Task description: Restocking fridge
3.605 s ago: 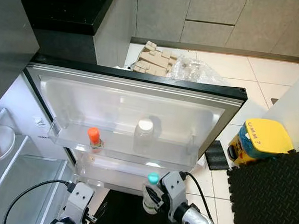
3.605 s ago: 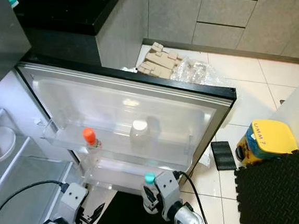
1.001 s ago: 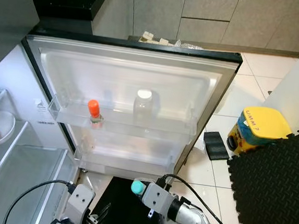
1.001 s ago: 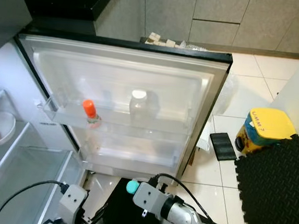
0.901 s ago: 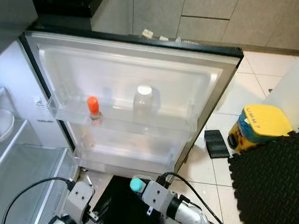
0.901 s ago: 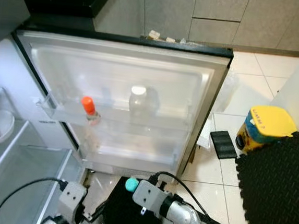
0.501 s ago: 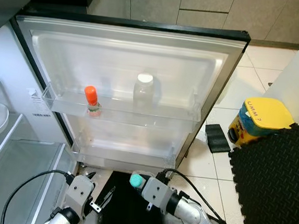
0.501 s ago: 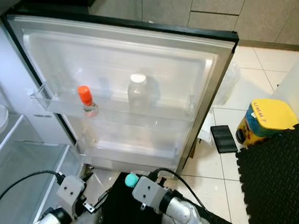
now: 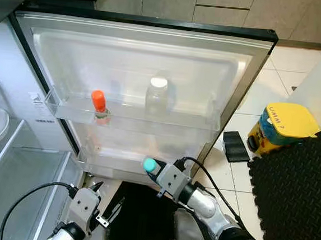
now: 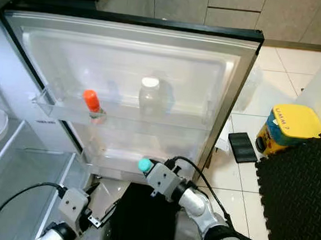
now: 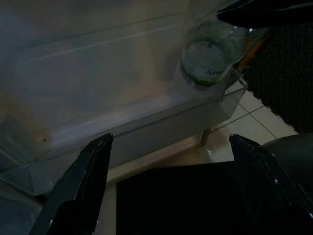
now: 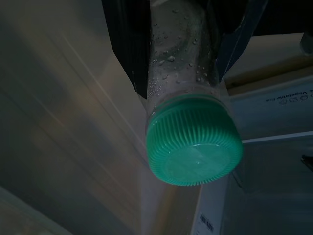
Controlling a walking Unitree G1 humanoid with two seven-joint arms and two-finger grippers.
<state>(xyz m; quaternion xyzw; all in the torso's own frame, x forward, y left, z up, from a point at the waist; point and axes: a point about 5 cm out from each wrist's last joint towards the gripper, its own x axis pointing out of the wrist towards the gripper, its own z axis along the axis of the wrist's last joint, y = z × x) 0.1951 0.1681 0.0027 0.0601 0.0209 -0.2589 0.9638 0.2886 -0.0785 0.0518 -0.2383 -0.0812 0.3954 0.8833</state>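
Green-capped bottle (image 9: 150,165) at the fridge door's (image 9: 136,73) lower shelf (image 9: 128,163).
Our right gripper (image 9: 157,173) clamps it; our left gripper (image 11: 166,186) hangs spread, empty.

Our right gripper (image 9: 155,170) reaches forward, fingers clamped tight; our left gripper (image 9: 105,213) hangs low, fingers spread apart.

A yellow bin (image 9: 286,126) is seen on the tiled floor (image 9: 276,85) beside a black foam mat (image 9: 293,204). A small black pad (image 9: 236,147) lies on the tiles near it. Grey cabinets (image 9: 227,5) are seen at the floor's far edge.
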